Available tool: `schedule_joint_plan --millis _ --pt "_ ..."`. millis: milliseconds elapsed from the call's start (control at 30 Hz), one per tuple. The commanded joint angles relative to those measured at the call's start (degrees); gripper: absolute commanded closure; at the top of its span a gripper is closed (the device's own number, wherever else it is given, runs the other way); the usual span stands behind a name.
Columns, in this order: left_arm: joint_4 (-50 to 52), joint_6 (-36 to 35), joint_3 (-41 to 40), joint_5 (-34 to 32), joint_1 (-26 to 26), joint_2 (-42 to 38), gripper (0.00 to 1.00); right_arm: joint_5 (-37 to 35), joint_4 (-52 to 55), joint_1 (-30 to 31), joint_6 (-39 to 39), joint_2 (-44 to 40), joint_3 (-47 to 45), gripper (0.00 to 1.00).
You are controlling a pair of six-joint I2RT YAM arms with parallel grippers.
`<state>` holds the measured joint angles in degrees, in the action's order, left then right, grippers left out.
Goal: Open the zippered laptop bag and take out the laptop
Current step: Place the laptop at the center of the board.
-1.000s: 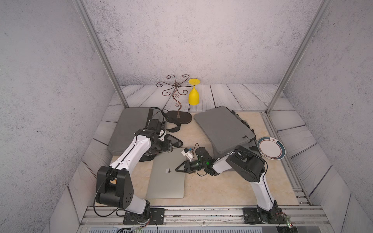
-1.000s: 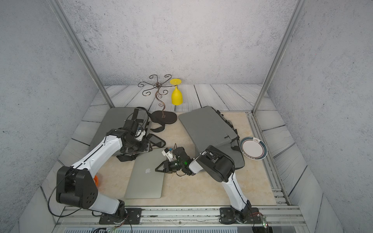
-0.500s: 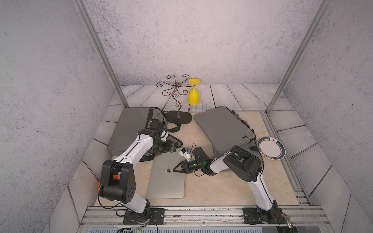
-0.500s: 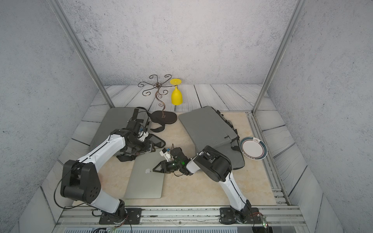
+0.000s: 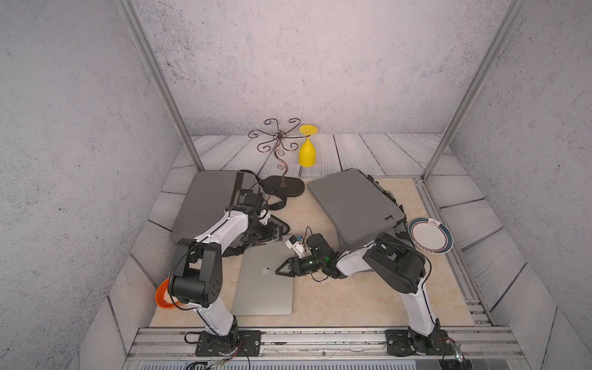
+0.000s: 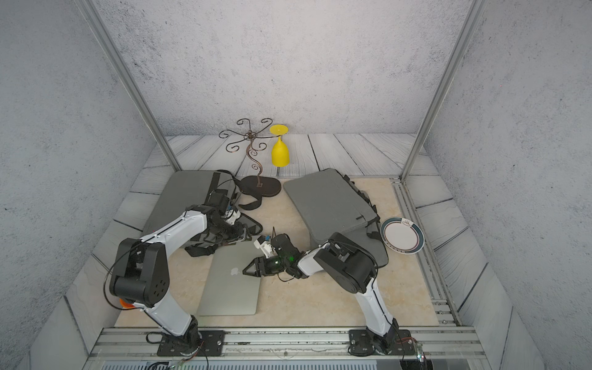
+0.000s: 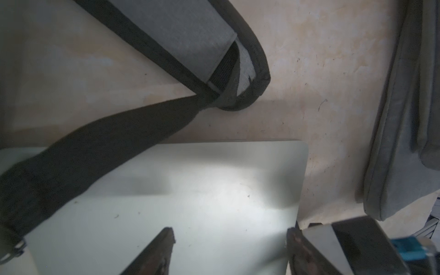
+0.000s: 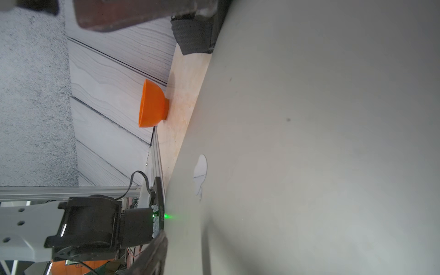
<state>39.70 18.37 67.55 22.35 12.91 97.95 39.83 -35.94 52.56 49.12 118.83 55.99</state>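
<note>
1. The right fingers (image 5: 286,266), in the lower middle of a top view, have just spread apart. A second ago they were closer together. Now they are open and hold nothing.
2. The flat silver metal laptop (image 5: 264,285) lies on the pale beige stone-look desk (image 5: 336,298), lower middle, just where it lay a second ago. Its far edge is just beside the soft grey cloth laptop bag (image 5: 208,205) at middle left. A black cloth strap (image 7: 107,142) lies over one corner.
3. The left fingers (image 7: 159,252) are wide open above that end and grip nothing.
4. I think the laptop is out and let go, so the job looks almost done.
5. The desk also holds a second grey cloth bag (image 5: 355,205) at middle right, a round white plate with a dark rim (image 5: 430,235) at the right, and a small orange plastic bowl (image 5: 161,296) at lower left.
6. At upper middle, a yellow plastic cup (image 5: 307,153) hangs upside down on a curly brown wire stand (image 5: 280,150). Rough grey walls (image 5: 320,64) stand all round.
</note>
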Motion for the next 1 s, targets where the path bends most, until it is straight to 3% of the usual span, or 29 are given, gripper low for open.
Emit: schedule_joint_plan --millis 0,467,967 --pt "-2.3 0.9 2.1 0.3 0.3 1.7 0.24 -2.3 6.4 -0.5 -3.1 -4.3 -2.2 0.34" --pt "-2.7 -2.6 8.7 -5.2 1.4 10.6 0.25 -0.9 10.7 -1.3 -2.9 -9.2 -5.9 0.39" --pt "0.8 -10.1 14.2 -23.2 0.9 17.1 0.26 -5.5 24.0 -3.4 -9.7 -18.9 -8.5 0.34"
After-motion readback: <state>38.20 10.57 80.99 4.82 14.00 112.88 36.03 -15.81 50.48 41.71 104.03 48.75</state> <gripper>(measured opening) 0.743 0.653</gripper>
